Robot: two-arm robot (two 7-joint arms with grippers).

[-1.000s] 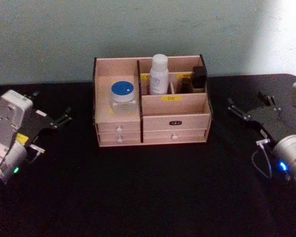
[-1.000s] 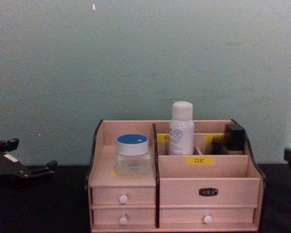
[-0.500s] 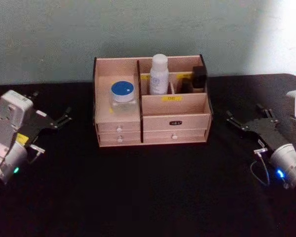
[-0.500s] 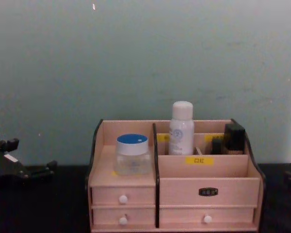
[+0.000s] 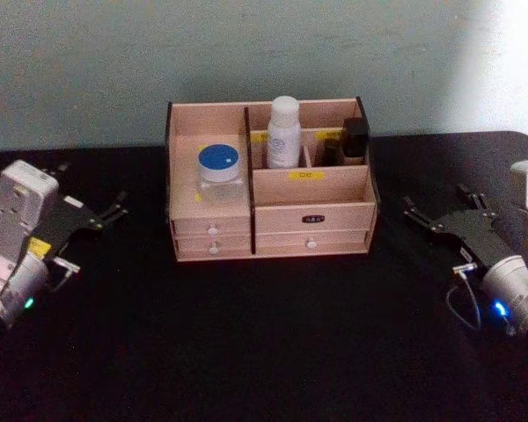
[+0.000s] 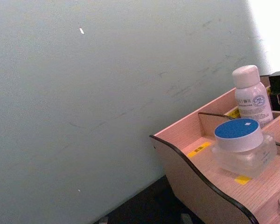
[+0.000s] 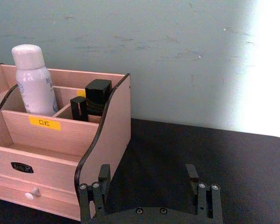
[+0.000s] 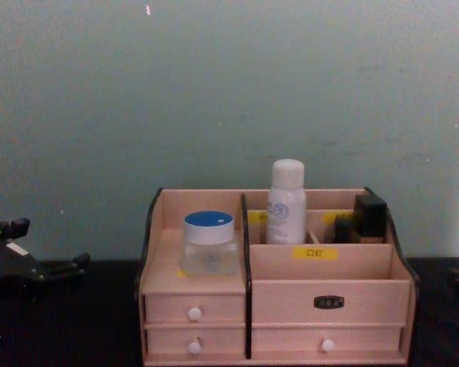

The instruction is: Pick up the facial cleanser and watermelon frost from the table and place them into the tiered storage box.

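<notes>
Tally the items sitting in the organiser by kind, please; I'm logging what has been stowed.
Jars with a blue lid: 1
White bottles: 1
Black containers: 2
Total: 4, all in the tiered storage box.

The tiered storage box (image 5: 312, 215) is light wood with dark edges, yellow labels and white drawer knobs. The jar (image 5: 220, 172) in it is clear with a blue lid. The bottle (image 5: 283, 134) is white with a white cap. The surface (image 5: 264, 334) is black, and the wall (image 5: 246, 53) is pale green.
</notes>
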